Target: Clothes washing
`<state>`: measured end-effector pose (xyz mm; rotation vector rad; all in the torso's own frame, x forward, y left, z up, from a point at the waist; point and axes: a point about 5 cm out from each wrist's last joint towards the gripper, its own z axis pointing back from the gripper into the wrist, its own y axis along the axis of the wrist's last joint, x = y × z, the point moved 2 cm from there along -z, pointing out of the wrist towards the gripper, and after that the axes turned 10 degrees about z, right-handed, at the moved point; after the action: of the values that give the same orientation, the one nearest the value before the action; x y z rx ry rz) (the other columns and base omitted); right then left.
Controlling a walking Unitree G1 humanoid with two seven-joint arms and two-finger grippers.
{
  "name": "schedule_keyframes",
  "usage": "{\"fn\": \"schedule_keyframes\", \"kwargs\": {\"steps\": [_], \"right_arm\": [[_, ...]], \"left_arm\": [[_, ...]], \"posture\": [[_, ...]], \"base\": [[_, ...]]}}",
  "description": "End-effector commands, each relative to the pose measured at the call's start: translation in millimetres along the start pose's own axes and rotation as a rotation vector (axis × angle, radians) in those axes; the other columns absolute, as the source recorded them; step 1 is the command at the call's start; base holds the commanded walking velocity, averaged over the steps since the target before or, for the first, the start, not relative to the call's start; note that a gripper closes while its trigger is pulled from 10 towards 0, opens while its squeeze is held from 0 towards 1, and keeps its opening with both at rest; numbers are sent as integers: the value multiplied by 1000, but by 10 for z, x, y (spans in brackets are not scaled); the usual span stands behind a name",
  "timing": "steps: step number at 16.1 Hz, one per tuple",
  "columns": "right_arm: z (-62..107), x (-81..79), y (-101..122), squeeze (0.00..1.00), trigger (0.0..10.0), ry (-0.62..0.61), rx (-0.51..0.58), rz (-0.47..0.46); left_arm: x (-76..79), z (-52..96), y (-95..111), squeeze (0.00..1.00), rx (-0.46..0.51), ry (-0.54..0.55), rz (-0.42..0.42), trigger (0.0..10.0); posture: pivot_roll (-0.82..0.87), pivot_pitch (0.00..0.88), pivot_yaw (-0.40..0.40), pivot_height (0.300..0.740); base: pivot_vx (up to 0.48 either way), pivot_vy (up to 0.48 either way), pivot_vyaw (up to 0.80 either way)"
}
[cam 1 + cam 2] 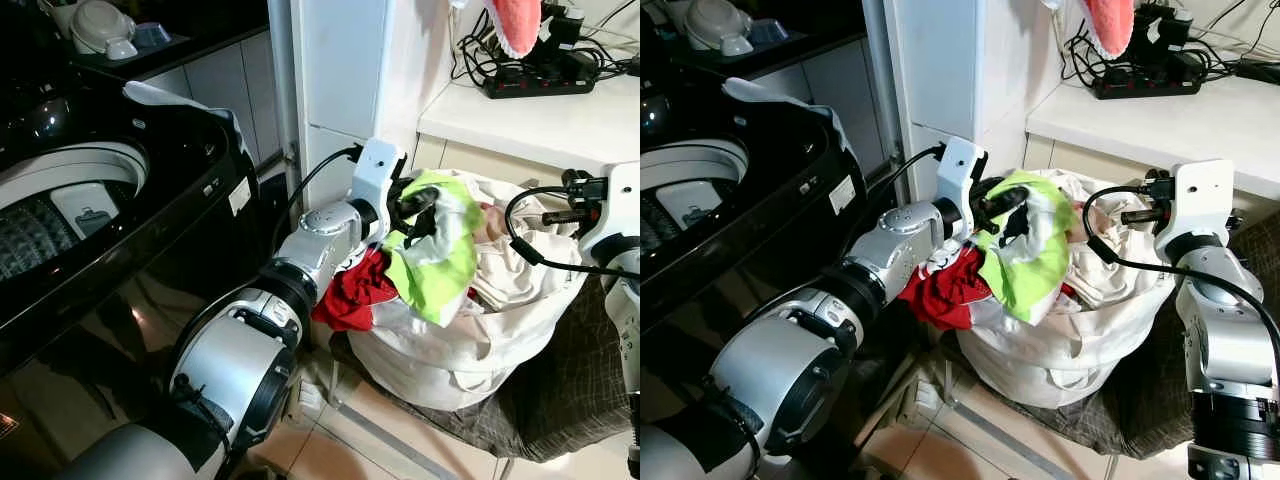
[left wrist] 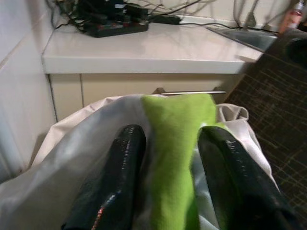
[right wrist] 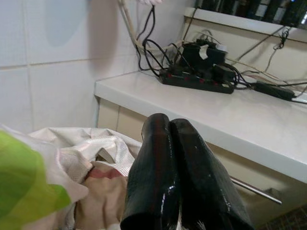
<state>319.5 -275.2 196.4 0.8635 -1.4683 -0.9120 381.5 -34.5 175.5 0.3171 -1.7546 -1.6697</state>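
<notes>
Left tool open around one lime-green garment above one white laundry bag heaped with clothes; right tool pressed together beside bag, below counter.

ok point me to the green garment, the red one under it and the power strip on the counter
green garment (image 1: 440, 255), left eye view, on the fabric hanging below the left gripper
red garment (image 1: 352, 295), left eye view, middle of the bunched cloth
power strip (image 1: 540, 85), left eye view, on its black body
</notes>
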Motion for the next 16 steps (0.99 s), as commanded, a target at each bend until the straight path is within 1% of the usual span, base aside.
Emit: {"fn": "schedule_keyframes", "kwargs": {"steps": [1,3,4,5,8,10,11,12,13,14,15,16], "right_arm": [[-9,-17,62,0,10000,23,15,-2],[-27,-34,74,0,10000,37,16,-1],[-29,-35,74,0,10000,38,16,-1],[-30,-47,73,0,10000,47,15,0],[-35,-69,86,0,10000,63,19,6],[-33,-77,92,0,10000,67,21,8],[-30,-79,91,0,10000,69,21,9],[-29,-79,91,0,10000,70,20,9],[-29,-79,90,0,10000,72,19,10],[-29,-81,89,0,10000,74,18,11],[-31,-84,90,0,10000,75,18,11],[-34,-89,91,0,10000,77,18,11]], "left_arm": [[238,-124,73,1000,5,-78,-27,10000],[162,-86,163,1000,65,-54,-39,10000],[157,-83,169,1000,69,-53,-39,10000],[154,-75,179,0,78,-59,-48,10000],[154,-68,118,0,51,-63,-114,10000],[129,-70,91,0,35,-27,-156,10000],[130,-71,83,0,31,-27,-158,10000],[148,-74,75,0,29,-46,-141,10000],[194,-80,58,0,22,-94,-107,10000],[231,-84,29,0,3,-130,-101,10000],[233,-85,7,0,-8,-125,-134,10000],[213,-85,-1,0,-7,-99,-139,10000]], "posture": [[-119,0,66,740],[-113,0,58,740],[-112,0,56,740],[-111,0,55,740],[-114,0,57,740],[-116,0,58,740],[-116,0,58,740],[-117,0,59,740],[-116,0,58,740],[-115,0,57,740],[-114,0,56,740],[-114,0,56,740]], "base": [[0,0,0],[0,0,0],[0,0,0],[0,0,0],[0,0,0],[0,0,0],[0,0,0],[0,0,0],[0,0,0],[0,0,0],[0,0,0],[0,0,0]]}}
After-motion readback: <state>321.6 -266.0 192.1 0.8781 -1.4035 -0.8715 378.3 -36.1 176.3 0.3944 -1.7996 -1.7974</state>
